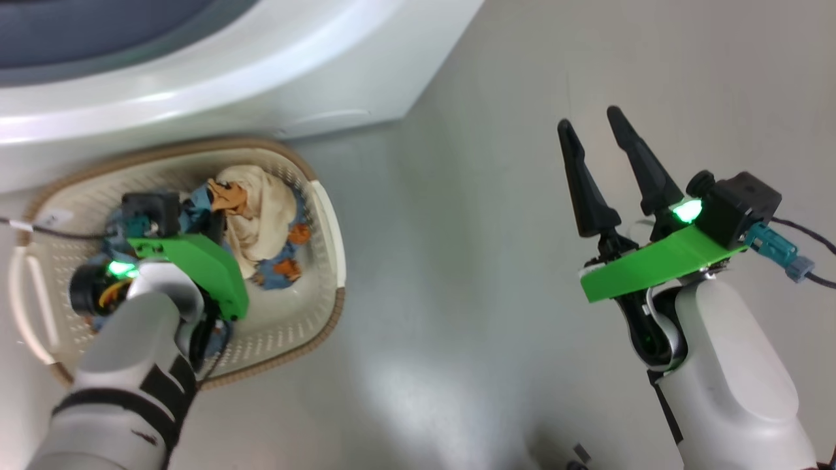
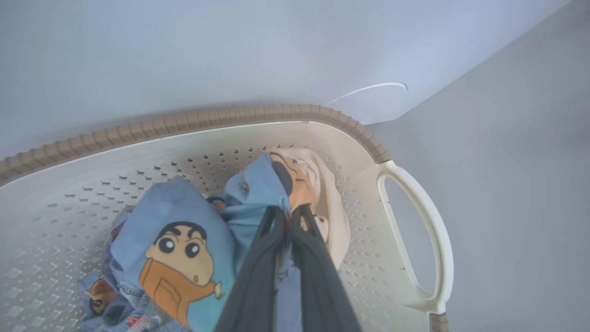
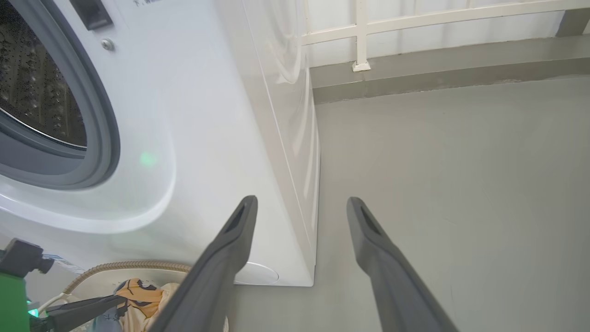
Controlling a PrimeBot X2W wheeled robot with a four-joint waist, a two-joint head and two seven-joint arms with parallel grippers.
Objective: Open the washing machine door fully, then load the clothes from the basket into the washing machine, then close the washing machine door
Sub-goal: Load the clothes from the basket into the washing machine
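The head view has the clothes (image 1: pixel 258 215) heaped in the basket (image 1: pixel 330 228), the right claw (image 1: pixel 589 119) open well beside it; the left wrist view, the left claw (image 2: pixel 288 211) pinching a thin fold that may slip in lifting; the right wrist view, the washing machine (image 3: pixel 207 115) standing open just behind the basket.

The clothes (image 2: pixel 175 249) are light blue, printed with a cartoon face in tan, orange-brown and black; one piece (image 1: pixel 258 209) is cream with orange-brown patches. The basket (image 2: pixel 138 157) is cream-white, dotted with small holes, under a ribbed brown rim (image 2: pixel 230 115). The washer (image 3: pixel 207 115) is white with a grey-blue ring (image 3: pixel 103 124). The floor (image 1: pixel 470 228) is grey. The right gripper (image 1: pixel 588 119) is black, its plate (image 1: pixel 653 264) bright green.
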